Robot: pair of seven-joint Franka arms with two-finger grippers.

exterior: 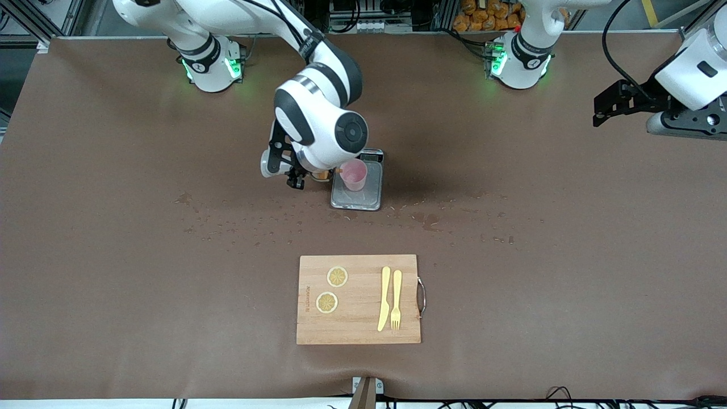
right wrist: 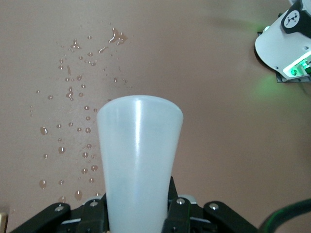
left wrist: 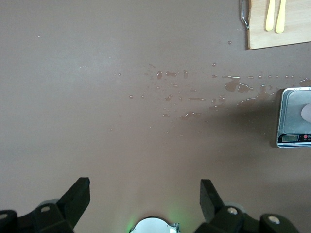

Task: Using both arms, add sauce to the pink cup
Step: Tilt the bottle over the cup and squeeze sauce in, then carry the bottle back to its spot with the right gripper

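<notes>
Front view: right gripper (exterior: 295, 175) clamps sauce (right wrist: 138, 160), nozzle at pink cup (exterior: 353, 174); pouring step. Left gripper (exterior: 610, 108) waits, fingers spread, empty. Next: squeeze steadily.

Right tool (right wrist: 138, 216) clamped tight; left tool (left wrist: 145, 199) waits, spread wide.

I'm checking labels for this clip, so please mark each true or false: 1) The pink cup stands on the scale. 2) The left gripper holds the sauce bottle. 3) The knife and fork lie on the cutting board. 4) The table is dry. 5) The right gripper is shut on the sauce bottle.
1) True: the pink cup stands on the scale.
2) False: the left gripper is open and empty, waiting at the left arm's end of the table.
3) True: the knife and fork lie on the cutting board.
4) False: droplets spot the table.
5) True: the right gripper grips the sauce bottle beside the cup.
</notes>
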